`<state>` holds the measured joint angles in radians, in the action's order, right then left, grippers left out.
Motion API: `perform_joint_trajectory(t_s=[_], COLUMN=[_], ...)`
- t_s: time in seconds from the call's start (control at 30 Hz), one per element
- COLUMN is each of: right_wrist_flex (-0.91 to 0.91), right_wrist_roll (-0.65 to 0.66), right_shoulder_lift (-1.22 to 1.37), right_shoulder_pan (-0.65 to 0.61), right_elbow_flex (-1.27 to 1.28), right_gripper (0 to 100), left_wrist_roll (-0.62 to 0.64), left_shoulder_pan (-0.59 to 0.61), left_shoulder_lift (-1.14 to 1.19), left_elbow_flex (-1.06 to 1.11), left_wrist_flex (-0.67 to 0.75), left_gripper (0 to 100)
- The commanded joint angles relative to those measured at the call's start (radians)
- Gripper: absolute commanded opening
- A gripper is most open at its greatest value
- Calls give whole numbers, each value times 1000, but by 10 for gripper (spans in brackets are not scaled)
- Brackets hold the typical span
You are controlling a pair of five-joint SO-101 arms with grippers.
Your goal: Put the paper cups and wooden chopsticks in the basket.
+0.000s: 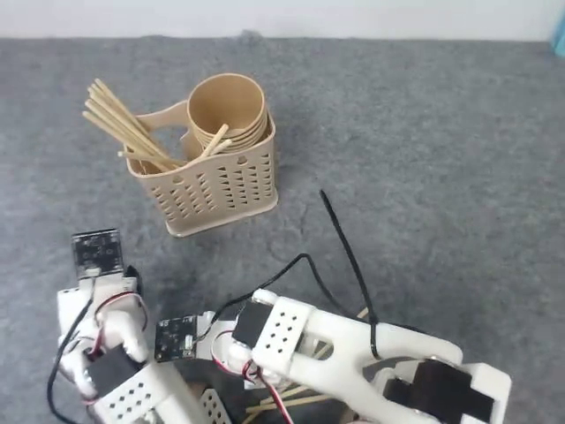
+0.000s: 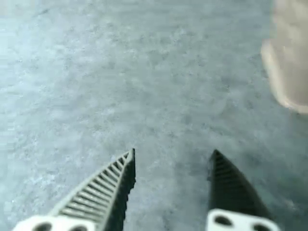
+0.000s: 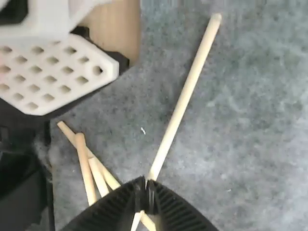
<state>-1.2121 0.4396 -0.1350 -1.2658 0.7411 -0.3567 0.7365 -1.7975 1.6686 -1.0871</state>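
right wrist view: my right gripper [image 3: 146,191] is clamped shut on one wooden chopstick [image 3: 185,91] near its end, low over the carpet [image 3: 250,125].
risk: i reckon its long free end could pivot, slip, or snag the loose chopsticks [image 3: 89,166] alongside.
left gripper [image 2: 171,161]: jaws wide apart, empty, near the basket [image 2: 288,57].
basket: holds paper cups [image 1: 228,106] and bundled chopsticks [image 1: 124,124].

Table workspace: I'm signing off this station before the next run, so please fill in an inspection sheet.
Surface: grey table cover, no spills seen.
Job's things: paper cups and chopsticks stand in the basket; loose chopsticks lie on the cover.
Clutter: nothing seen.
Grippers: left gripper open above bare cover; right gripper shut on a chopstick.
Cables: black cable lies on the cover by the arms.
Surroundings: pale strip past the cover's far edge.
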Motion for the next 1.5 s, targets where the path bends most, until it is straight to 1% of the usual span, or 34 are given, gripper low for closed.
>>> perform_joint_trajectory(t_s=[0.0, 0.03, 0.13, 0.23, 0.3, 0.43, 0.53, 0.6, 0.7, 0.77, 0.9, 0.97, 1.03, 1.17, 1.3, 1.37, 1.47], right_wrist_flex=[1, 19, 77, 111, 113, 102, 68, 13, -53, -77, -79, -74, -76, -82, -122, -147, -147], right_wrist_roll=[-31, -38, -153, -239, -284, -367, -397, -404, -402, -404, -396, -396, -387, -327, -227, -190, -180], right_shoulder_lift=[117, 99, 4, -124, -200, -331, -397, -429, -444, -444, -443, -443, -443, -441, -427, -386, -268], right_shoulder_pan=[5, 8, 61, 110, 102, 42, 18, -16, -94, -113, -104, -101, -99, -73, -5, 8, 10], right_elbow_flex=[11, 14, 29, 68, 107, 153, 167, 166, 166, 166, 170, 172, 173, 198, 201, 198, 192], right_gripper=[9, 9, 9, 9, 8, 8, 8, 8, 8, 8, 8, 8, 8, 8, 8, 8, 9], left_wrist_roll=[144, 192, 305, 382, 400, 404, 405, 416, 493, 534, 551, 557, 601, 626, 626, 626, 626], left_shoulder_pan=[141, 166, 255, 324, 331, 333, 334, 342, 399, 423, 430, 456, 473, 476, 471, 470, 468], left_shoulder_lift=[3, 3, 8, 9, 9, 9, 9, 9, 9, 11, 11, 11, 11, 12, 12, 29, 84], left_elbow_flex=[18, 16, 18, 18, 18, 18, 18, 18, 18, 18, 18, 18, 18, 18, 18, 18, 19], left_wrist_flex=[153, 175, 285, 328, 338, 341, 350, 365, 402, 423, 434, 456, 466, 474, 471, 476, 531], left_gripper=[120, 92, 39, 38, 38, 38, 38, 37, 37, 37, 37, 37, 37, 37, 37, 37, 37])
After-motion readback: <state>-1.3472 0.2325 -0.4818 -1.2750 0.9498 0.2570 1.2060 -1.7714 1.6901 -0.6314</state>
